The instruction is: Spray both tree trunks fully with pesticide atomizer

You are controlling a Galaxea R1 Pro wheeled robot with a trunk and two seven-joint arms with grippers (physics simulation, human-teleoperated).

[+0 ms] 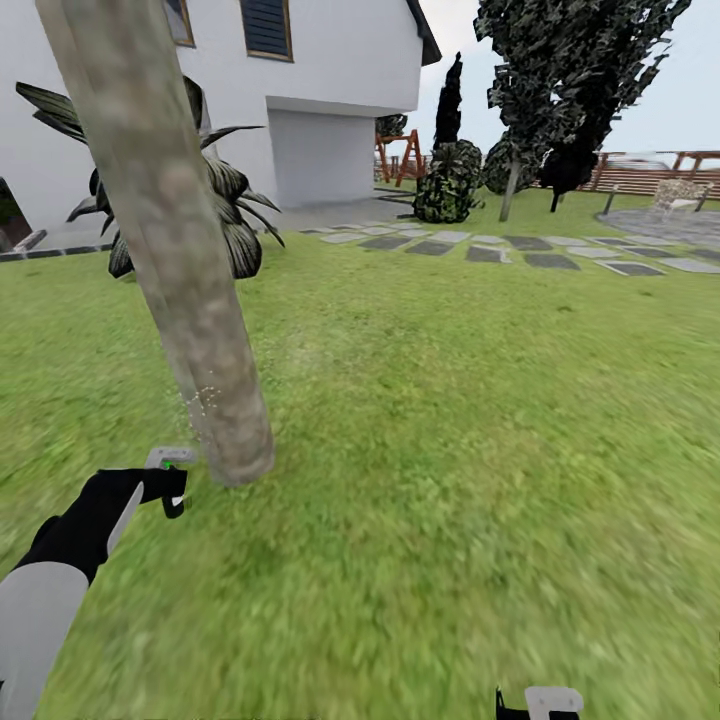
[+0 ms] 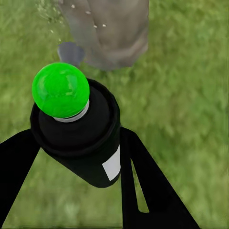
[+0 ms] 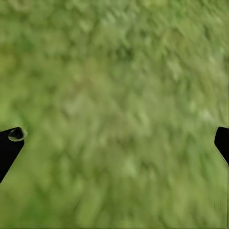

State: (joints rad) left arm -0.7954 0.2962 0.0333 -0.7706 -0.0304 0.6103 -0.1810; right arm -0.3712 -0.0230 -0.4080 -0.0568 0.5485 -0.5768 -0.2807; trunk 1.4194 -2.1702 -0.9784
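A thick, pale, mottled tree trunk leans up from the lawn at the left. Beside its base my left gripper is shut on the pesticide atomizer. In the left wrist view the atomizer is a black cylinder with a bright green tip, clamped between the black fingers of the left gripper and aimed at the trunk's foot. Whitish specks of pesticide hang against the lower trunk. My right gripper sits low at the front, open over grass. A second tall tree stands far back on the right.
A white house and a spiky dark plant stand behind the near trunk. Grey stepping stones cross the lawn toward a round bush and a brown slat fence. Open grass spreads to the right.
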